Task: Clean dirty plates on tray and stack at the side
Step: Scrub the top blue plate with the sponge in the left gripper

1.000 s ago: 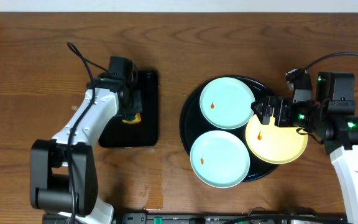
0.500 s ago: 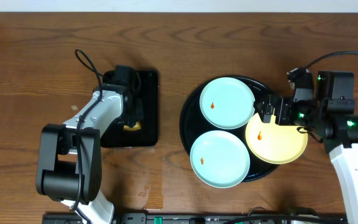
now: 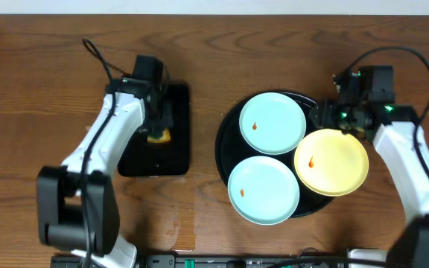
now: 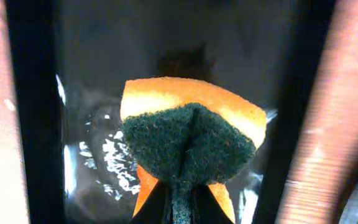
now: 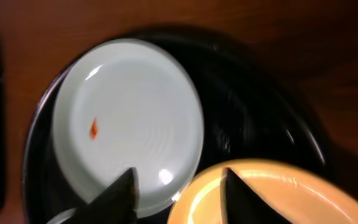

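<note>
Three plates: the upper mint plate (image 3: 272, 123), lower mint plate (image 3: 264, 189) and yellow plate (image 3: 331, 161) all lie on the round black tray (image 3: 223, 152), right of the middle of the desk (image 3: 43, 74). The mint pair takes the tray's left half and the yellow one the right, its outer edge over the tray's rim.
Soil: each plate shows one small orange-red spot, so none is judged clean.
Done: nothing yet; no plate lies off the tray and no stack has been started.
Left to do: by this reading, all three plates need wiping, lifting off and stacking at the side.
Orientation: the plates lie face up and roughly flat. Being round, they have no long axis and point no particular way. Whether the rim tips the yellow one cannot be told.
Left tool (image 4: 180, 196): closed tight on a folded sponge (image 4: 188, 134), green scouring face over an orange body, above the rectangular black tray (image 3: 179, 149), well apart from the plates.
Right tool (image 5: 179, 186): fingers apart, partly open, with nothing seen in its grip. It hovers at the yellow plate's far edge, one finger beside the upper mint plate and the other over the yellow plate.
Step in hand: probably taking hold of the upper mint plate.
</note>
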{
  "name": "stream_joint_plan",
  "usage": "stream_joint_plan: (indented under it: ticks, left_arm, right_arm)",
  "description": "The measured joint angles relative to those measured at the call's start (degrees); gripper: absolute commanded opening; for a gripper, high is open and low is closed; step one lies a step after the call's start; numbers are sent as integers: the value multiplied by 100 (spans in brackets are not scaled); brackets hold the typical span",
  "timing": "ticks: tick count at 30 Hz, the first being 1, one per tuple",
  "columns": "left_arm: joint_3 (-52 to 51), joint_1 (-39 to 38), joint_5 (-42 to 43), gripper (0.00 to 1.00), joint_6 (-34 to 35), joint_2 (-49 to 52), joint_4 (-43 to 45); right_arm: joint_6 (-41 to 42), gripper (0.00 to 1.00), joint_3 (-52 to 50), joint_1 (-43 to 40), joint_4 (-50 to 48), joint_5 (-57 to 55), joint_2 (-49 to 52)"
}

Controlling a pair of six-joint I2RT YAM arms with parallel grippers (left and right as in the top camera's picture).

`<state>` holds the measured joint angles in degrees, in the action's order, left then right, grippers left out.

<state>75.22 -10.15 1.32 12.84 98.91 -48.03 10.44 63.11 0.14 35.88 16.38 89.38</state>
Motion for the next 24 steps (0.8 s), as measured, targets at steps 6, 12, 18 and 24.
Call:
stream_joint_plan:
  ticks: [6,12,18,24]
  left_arm:
    - [398,-468,55,7,0,-404,-74]
    - [446,-1060,330,7,109,-411,249]
    - [446,-1521,535,7,420,-411,787]
    - [446,-1991,625,8,837,-409,1416]
  right_arm:
    - [7,31,0,2,-695,-68,892]
    - [-442,36,0,48,-1023,-35,1598]
    - [-914,35,0,249,-1156,-11,1871]
    - [-1130,25,52,354,-1307,-46,2024]
